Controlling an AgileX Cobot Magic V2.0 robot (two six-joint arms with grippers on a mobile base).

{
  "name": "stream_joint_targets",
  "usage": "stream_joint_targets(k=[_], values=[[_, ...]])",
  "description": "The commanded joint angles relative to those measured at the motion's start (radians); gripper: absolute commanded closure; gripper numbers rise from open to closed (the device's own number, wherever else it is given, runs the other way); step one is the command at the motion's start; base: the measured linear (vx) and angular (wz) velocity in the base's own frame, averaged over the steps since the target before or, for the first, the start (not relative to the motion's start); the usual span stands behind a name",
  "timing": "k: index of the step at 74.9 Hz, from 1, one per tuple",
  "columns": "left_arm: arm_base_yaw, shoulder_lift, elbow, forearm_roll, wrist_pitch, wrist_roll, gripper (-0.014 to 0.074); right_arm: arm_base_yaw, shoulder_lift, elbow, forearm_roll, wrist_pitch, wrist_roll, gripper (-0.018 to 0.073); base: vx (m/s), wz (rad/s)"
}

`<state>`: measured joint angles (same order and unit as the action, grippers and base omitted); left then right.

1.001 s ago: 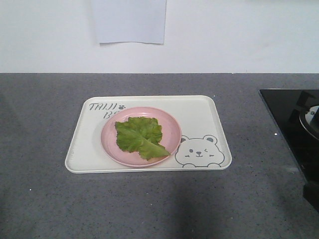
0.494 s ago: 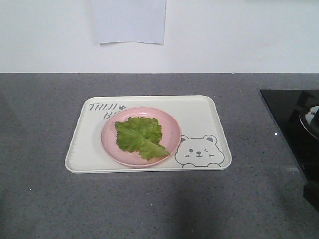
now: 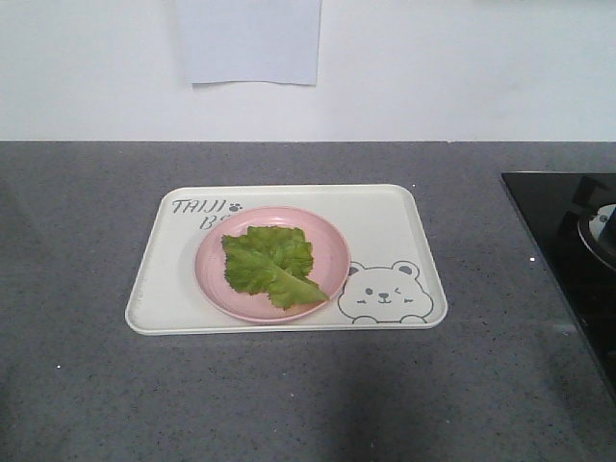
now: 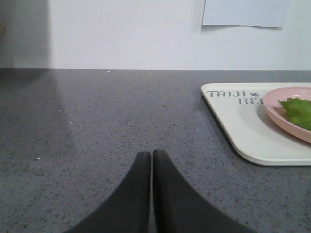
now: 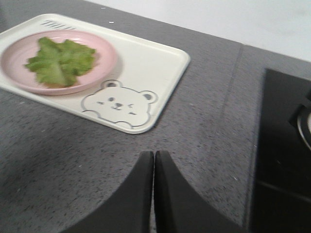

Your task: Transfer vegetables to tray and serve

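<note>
Lettuce leaf, crinkly and bright green with a pale midrib, lies flat inside a round pink plate, which sits on the cream-white tray just left of its middle. The tray's printed bear face occupies the near right corner, partly touched by the plate's rim, and the "TAIJI" lettering shows at the far left corner. All four rounded tray edges rest on the speckled grey counter, with broad bare counter on the left, in front, and behind up to the white wall. To the right, a strip of counter separates the tray from a black cooktop. A sheet of paper hangs on the wall. Left gripper hovers over the counter well left of the tray, its dark fingers pressed together and holding nothing. Right gripper hovers near the tray's bear corner, fingers likewise together and empty.
</note>
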<state>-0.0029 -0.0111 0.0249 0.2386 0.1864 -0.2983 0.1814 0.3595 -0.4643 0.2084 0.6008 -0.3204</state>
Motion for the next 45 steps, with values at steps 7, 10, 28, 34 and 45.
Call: stream_joint_targets(k=[7, 10, 28, 34, 45], values=[[0.001, -0.015, 0.022, 0.000, -0.071, -0.001, 0.0602, -0.001, -0.013, 0.026, -0.146, -0.168, 0.222, 0.0562, 0.00, 0.00], [0.001, -0.015, 0.022, 0.000, -0.071, -0.001, 0.0602, -0.001, -0.037, 0.074, -0.145, -0.235, 0.222, 0.0562, 0.00, 0.00], [0.001, -0.015, 0.022, 0.000, -0.071, -0.002, 0.0602, -0.037, -0.282, 0.333, -0.153, -0.487, 0.272, 0.0562, 0.00, 0.00], [0.001, -0.015, 0.022, 0.000, -0.071, -0.002, 0.0602, -0.065, -0.344, 0.373, -0.184, -0.482, 0.320, 0.0562, 0.00, 0.00], [0.001, -0.014, 0.022, 0.000, -0.070, -0.002, 0.0602, -0.096, -0.378, 0.428, -0.277, -0.529, 0.431, 0.0562, 0.00, 0.00]])
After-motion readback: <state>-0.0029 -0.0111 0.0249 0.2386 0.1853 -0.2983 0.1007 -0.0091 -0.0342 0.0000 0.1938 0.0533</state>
